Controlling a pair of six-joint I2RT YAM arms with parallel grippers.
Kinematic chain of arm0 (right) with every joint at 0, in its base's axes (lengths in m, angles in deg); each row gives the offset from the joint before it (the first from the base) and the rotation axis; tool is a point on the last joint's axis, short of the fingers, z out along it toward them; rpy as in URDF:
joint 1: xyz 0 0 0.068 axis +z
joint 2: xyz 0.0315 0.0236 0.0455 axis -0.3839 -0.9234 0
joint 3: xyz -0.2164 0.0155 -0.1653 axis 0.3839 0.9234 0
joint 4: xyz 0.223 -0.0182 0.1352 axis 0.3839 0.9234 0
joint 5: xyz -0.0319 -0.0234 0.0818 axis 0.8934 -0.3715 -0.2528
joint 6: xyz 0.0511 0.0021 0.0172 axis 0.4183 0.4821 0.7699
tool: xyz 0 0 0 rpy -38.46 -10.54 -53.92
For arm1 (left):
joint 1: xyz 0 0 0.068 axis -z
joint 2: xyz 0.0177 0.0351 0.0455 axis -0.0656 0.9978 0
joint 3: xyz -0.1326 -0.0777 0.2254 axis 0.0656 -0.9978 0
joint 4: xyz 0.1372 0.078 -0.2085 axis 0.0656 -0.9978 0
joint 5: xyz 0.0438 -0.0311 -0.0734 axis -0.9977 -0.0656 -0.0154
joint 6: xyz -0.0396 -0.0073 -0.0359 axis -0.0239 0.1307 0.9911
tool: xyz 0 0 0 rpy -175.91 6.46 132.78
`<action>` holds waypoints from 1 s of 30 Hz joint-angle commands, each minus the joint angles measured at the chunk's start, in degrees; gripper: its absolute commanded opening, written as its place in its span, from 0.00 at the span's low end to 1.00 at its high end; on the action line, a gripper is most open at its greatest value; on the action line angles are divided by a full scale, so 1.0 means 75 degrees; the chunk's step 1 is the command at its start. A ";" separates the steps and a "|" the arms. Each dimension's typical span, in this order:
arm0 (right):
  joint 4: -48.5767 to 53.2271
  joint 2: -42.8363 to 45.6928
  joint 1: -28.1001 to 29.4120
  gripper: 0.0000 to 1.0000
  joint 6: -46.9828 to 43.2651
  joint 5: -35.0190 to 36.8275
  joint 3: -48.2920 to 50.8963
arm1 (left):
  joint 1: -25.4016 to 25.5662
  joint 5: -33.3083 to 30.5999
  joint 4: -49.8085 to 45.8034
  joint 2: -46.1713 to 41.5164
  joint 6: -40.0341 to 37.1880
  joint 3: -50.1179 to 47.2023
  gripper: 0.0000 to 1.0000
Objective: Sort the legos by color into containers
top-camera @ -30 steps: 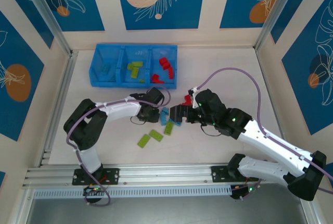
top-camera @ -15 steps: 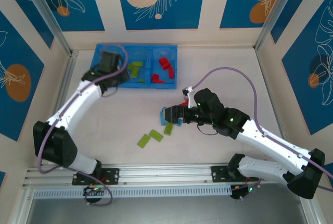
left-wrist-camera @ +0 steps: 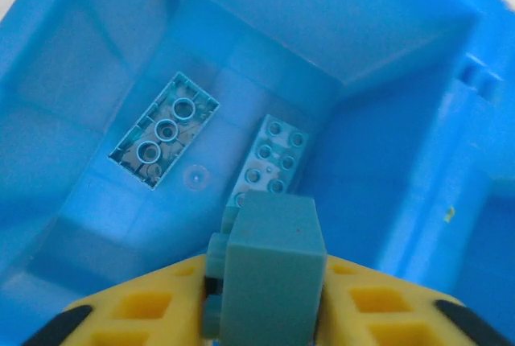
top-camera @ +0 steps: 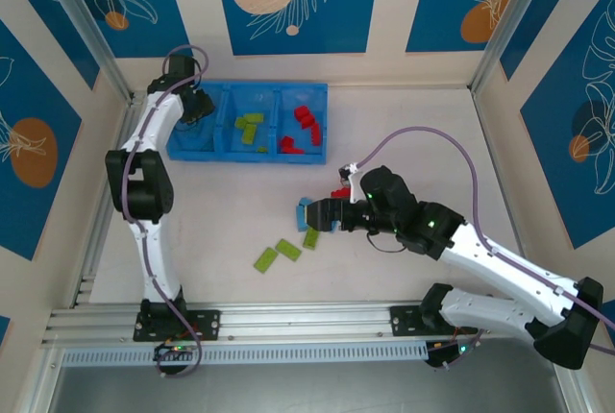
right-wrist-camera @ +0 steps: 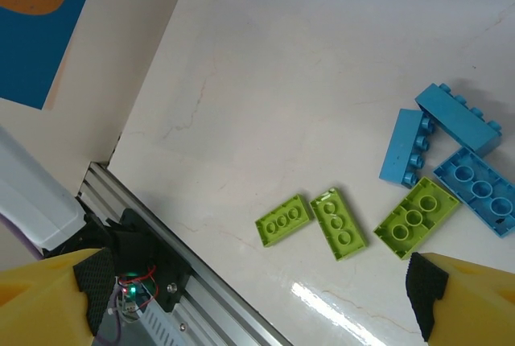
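Now my left gripper (left-wrist-camera: 269, 302) pinches a light blue brick (left-wrist-camera: 273, 253) over the blue tray's left compartment (left-wrist-camera: 386, 80); I should release it slowly, well inside the walls, while my right gripper (right-wrist-camera: 261, 286) hangs spread above loose legos (right-wrist-camera: 338, 221)

You have bare beige tabletop (top-camera: 211, 202) left of the flat lime plastic bricks (top-camera: 287, 249); bright blue plastic tray (top-camera: 240, 156) blocks behind.
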 commanded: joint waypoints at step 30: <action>0.1844 -0.5244 -0.2570 0.97 0.3032 0.0288 -0.2087 | 0.3886 0.2934 0.0440 -0.9207 -0.4697 -0.6866 0.58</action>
